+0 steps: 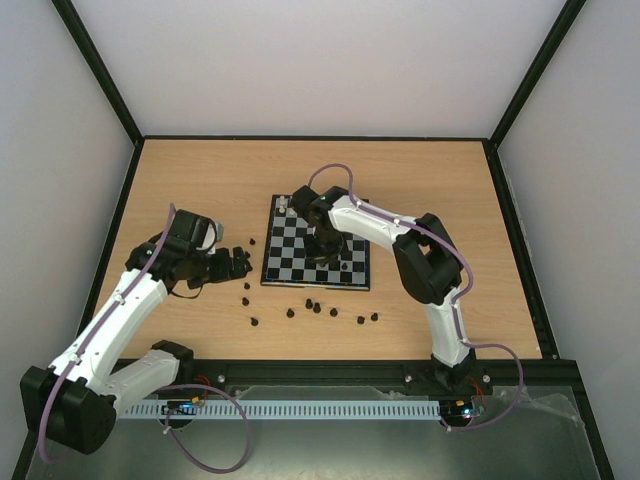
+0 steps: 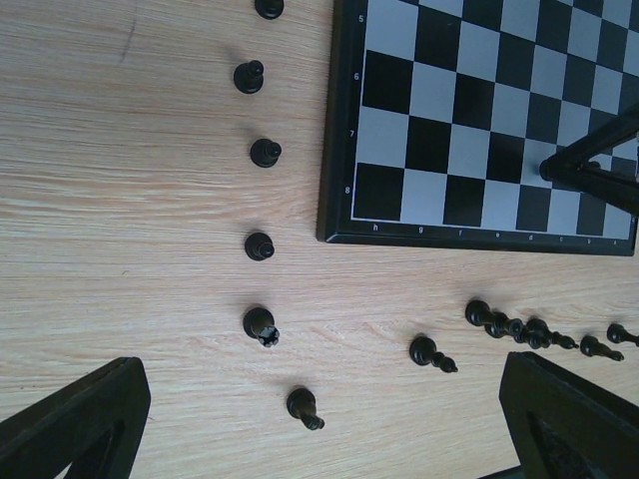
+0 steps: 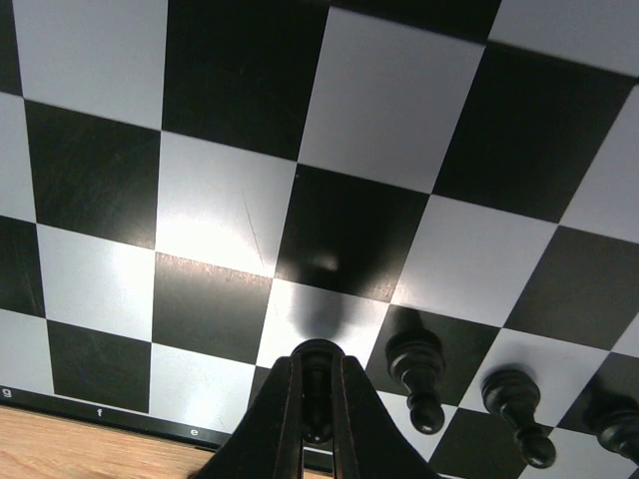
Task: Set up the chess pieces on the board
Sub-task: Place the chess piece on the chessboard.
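My right hand [image 3: 318,409] pinches a black piece [image 3: 318,361] upright, low over the second row from the board [image 3: 215,225] edge beside placed pieces [image 3: 416,371], to seat it squarely; left hand [image 2: 321,424] hangs open above loose pieces [image 2: 262,153] on the bench [image 2: 120,220].

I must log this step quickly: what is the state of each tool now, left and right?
Left tool: open, holding nothing.
Right tool: closed on a black chess piece.
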`<state>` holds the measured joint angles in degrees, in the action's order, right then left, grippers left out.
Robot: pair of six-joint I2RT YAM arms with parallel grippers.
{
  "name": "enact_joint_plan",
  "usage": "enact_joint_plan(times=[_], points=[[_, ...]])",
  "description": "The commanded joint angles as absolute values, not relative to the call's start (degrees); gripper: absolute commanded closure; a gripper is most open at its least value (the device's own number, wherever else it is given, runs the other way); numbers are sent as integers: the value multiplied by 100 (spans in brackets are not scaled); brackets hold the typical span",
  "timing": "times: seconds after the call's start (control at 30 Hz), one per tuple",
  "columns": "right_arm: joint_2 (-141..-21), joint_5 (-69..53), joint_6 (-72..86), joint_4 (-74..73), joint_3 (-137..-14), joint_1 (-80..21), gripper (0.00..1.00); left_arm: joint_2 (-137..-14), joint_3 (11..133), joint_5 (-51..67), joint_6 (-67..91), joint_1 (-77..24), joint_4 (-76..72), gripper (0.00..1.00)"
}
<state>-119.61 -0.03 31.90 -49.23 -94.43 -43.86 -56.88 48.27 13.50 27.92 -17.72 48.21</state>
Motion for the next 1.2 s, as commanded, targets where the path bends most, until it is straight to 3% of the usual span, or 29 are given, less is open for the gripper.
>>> enact_joint_plan(times=[0.0, 0.97, 1.17], points=[[-12024, -66, 3189, -5040, -9281, -4451, 97, -5706, 4751, 1415, 2814, -1786, 4790, 1], [-12228, 40, 3072, -5023, -9437, -4465, 94, -5625, 4722, 1379, 2829, -1788, 4851, 1], [-12198, 30, 3034, -5083, -9553, -4463, 88, -5664, 4738, 1389, 2821, -1789, 4834, 1]])
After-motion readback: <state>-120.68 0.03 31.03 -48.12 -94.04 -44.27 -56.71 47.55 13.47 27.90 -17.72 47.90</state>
